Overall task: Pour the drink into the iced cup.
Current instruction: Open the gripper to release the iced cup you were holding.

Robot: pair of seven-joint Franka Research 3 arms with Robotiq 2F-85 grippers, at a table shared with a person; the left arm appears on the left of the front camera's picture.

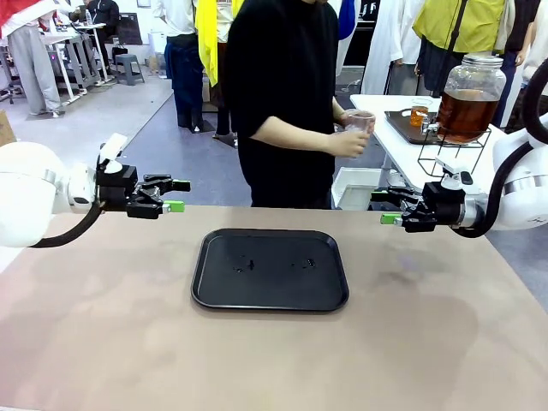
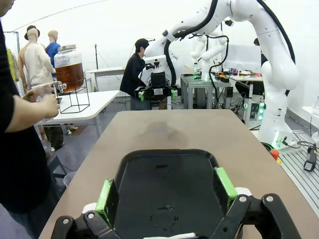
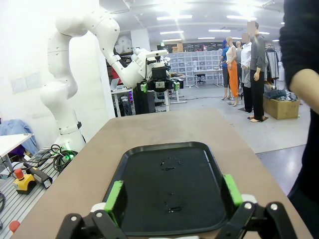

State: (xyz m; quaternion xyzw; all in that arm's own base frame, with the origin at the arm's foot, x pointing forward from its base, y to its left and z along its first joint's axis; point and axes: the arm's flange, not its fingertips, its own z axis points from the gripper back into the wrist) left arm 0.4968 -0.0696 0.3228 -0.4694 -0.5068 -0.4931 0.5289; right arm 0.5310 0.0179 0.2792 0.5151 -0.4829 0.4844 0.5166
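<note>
Matte tan laminate covers the table, smooth with faint cloudy mottling. At its left edge the left gripper hangs above the surface on a glossy white arm, its black jointed fingers spread apart and empty, each tipped with a flat green pad. In the left wrist view those pads frame the near end of the tray.

That tray lies flat at the middle of the table: black plastic, a rounded rectangle with a raised lip, its sheen broken by a few small drops of liquid near the centre.

Beyond the table's far edge stands a person in a black short-sleeved top, turned toward the right. Their hand holds a clear plastic cup at chest height, well apart from the tray and off the table altogether; whether ice lies in it cannot be told.

Farther right, on a white side table, a round glass drink dispenser with a metal lid sits on a black wire stand, about two-thirds full of amber liquid. A dark tray with a small glass lies beside it.

At the right edge the right gripper hovers, jaws likewise wide and gripping nothing, green pads facing inward.
</note>
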